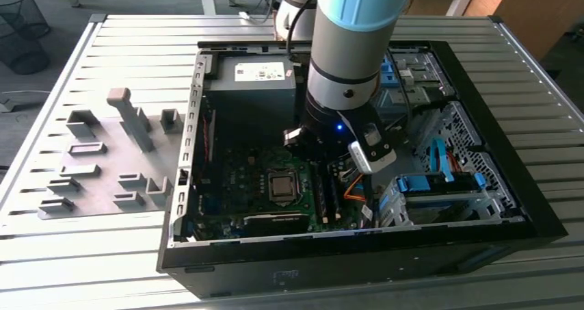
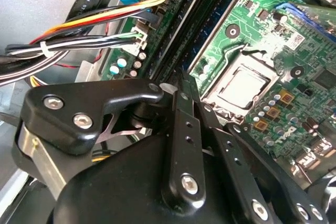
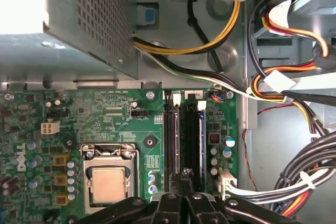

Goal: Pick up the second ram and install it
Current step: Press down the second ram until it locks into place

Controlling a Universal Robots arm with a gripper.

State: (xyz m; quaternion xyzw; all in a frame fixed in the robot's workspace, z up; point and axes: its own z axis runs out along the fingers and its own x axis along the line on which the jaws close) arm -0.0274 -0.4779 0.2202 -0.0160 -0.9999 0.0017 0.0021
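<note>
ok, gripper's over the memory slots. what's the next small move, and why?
Probably a short, straight push down with no sideways shift. In the first wrist view the gripper sits in line with the memory slots beside the CPU socket, and the cable bundle lies close on the other side. I can't tell whether anything is already seated under it, so go slowly.

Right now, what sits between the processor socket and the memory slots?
In the first wrist view: green board, a mounting hole and small capacitors, between processor socket and memory slots.
</note>
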